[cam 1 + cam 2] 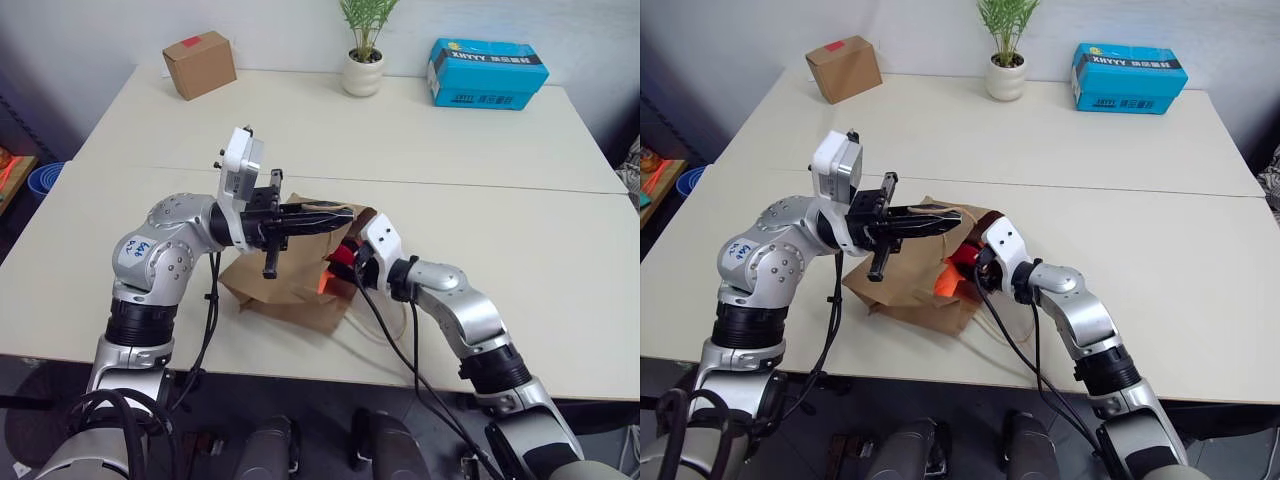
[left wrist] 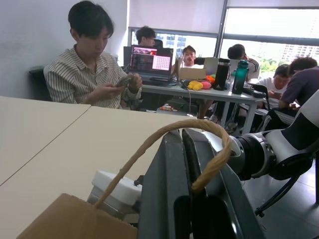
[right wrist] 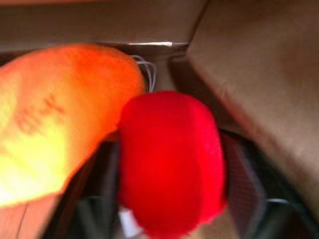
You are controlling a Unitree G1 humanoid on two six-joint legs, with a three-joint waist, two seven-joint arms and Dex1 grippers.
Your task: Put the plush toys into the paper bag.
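Left gripper (image 1: 330, 217) is clamped on the paper bag (image 1: 290, 290) handle (image 2: 164, 144), holding the mouth up. Right gripper (image 1: 345, 262) sits at the mouth, red ball (image 3: 169, 164) between its fingers, can't tell if gripped or released. Orange toy (image 3: 55, 134) is already inside. Push deeper, open fully, withdraw straight.

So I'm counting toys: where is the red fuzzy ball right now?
The red fuzzy ball sits between the right gripper's fingers at the paper bag's mouth, beside the orange plush toy.
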